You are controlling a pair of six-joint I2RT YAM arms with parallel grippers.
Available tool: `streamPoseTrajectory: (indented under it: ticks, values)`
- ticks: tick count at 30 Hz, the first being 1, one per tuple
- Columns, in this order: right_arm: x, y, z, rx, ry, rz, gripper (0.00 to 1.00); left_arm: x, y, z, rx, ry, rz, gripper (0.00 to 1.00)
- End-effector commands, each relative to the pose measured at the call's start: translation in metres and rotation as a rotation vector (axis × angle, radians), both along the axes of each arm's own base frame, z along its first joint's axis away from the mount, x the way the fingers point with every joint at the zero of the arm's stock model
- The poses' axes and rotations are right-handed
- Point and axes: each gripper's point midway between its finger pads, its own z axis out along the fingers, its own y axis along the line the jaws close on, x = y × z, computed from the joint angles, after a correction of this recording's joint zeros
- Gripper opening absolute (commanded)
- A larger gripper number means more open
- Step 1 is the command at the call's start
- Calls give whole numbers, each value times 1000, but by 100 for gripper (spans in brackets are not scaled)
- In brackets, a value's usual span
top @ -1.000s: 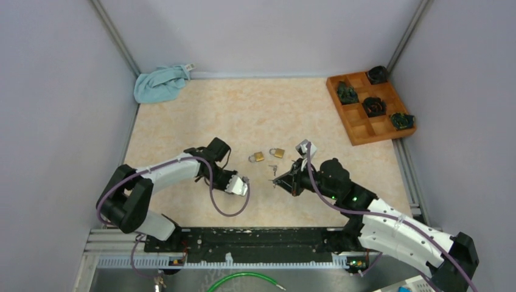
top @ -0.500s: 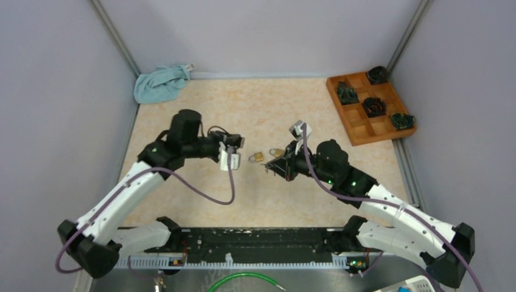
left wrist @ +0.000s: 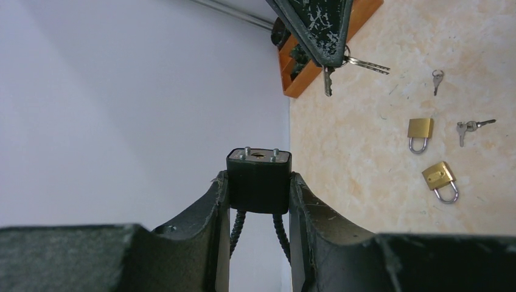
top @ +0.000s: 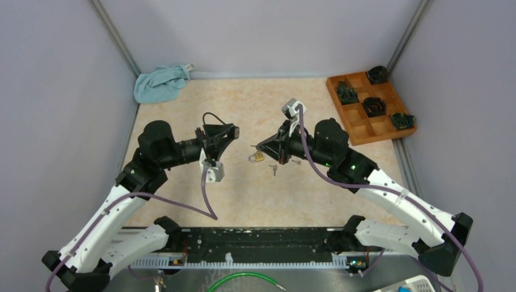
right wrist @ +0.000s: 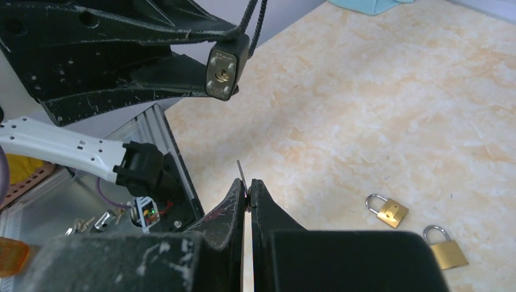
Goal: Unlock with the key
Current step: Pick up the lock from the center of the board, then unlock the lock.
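My left gripper (top: 233,131) is raised and shut on a black padlock (left wrist: 259,179) with a twisted cable shackle. The padlock's keyhole face (right wrist: 223,72) points toward the right gripper. My right gripper (top: 257,146) is shut on a thin key (right wrist: 241,171), whose blade sticks out past the fingertips. The key tip is a short way below and to the right of the padlock, not touching it. More keys (left wrist: 360,62) dangle from the right gripper (left wrist: 325,56) in the left wrist view.
Two brass padlocks (left wrist: 420,131) (left wrist: 442,177) and loose keys (left wrist: 436,78) (left wrist: 472,126) lie on the marbled table (top: 182,201). A wooden compartment tray (top: 362,132) holding dark items sits back right. A blue cloth (top: 161,83) lies back left.
Both arms have lifted off the table. The left one swung up and back with the black padlock to face the right gripper. The right one carried its key up and left.
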Motion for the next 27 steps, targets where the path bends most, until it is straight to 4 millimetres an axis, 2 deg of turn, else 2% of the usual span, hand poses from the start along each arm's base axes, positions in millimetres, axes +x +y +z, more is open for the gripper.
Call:
streamPoseTrajectory:
  ticks: [1, 6, 12, 27]
  values:
    - [6, 1, 40, 45, -104, -12, 0, 5, 2, 11, -11, -97, 20, 0]
    - [19, 2, 49, 74, -129, -66, 0, 14, 4, 4, 8, -114, 57, 0]
    - [30, 15, 60, 98, -144, -68, 0, 13, 3, 4, 5, -143, 50, 0]
    - [32, 28, 65, 128, -127, -48, 0, 24, 6, 5, 1, -214, 103, 0]
